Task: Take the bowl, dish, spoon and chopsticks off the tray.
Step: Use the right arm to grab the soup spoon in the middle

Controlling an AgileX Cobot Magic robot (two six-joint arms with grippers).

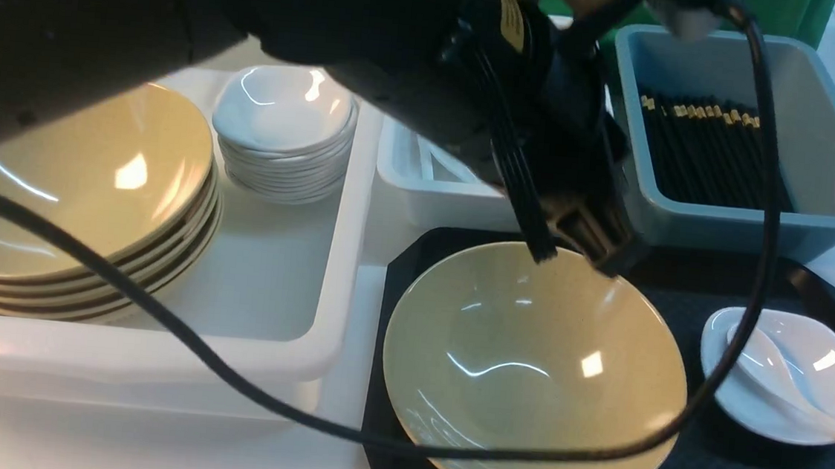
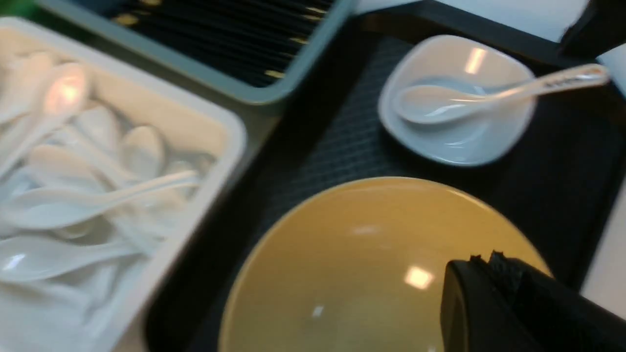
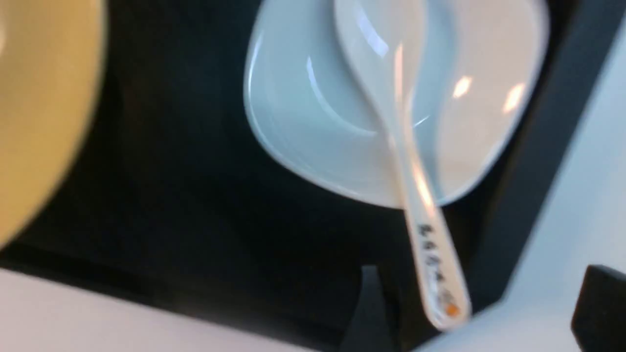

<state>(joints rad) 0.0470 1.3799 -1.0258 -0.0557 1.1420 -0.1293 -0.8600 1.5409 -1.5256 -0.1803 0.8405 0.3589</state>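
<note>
Between the spread fingers of the right claw (image 3: 481,278) lies the handle end of the white ceramic soup spoon (image 3: 398,146). Its oval scoop rests in the small glossy white rounded-square dish (image 3: 303,122) just ahead of the claw, and both sit on the black plastic tray (image 3: 533,161). The handle overhangs the dish's edge and reaches the tray's raised rim.

The spoon looks light and stiff, but its glaze will be slippery and it would chip if dropped. The best hold is probably across the narrow handle near the written end, where it stands clear of the dish; the scoop is too wide and sloped. The claw's fingers stand wide apart, holding nothing. No contact with the handle shows, though the view is blurred.

Well off to this claw's left sits the wide, shallow olive-yellow glazed bowl (image 1: 533,370). The left claw (image 2: 484,259) hangs above it, fingers pressed together with nothing visible between them. Beyond that claw stand a white plastic bin of spoons (image 2: 215,146) and a blue-grey bin (image 1: 687,218) of black chopsticks.
</note>
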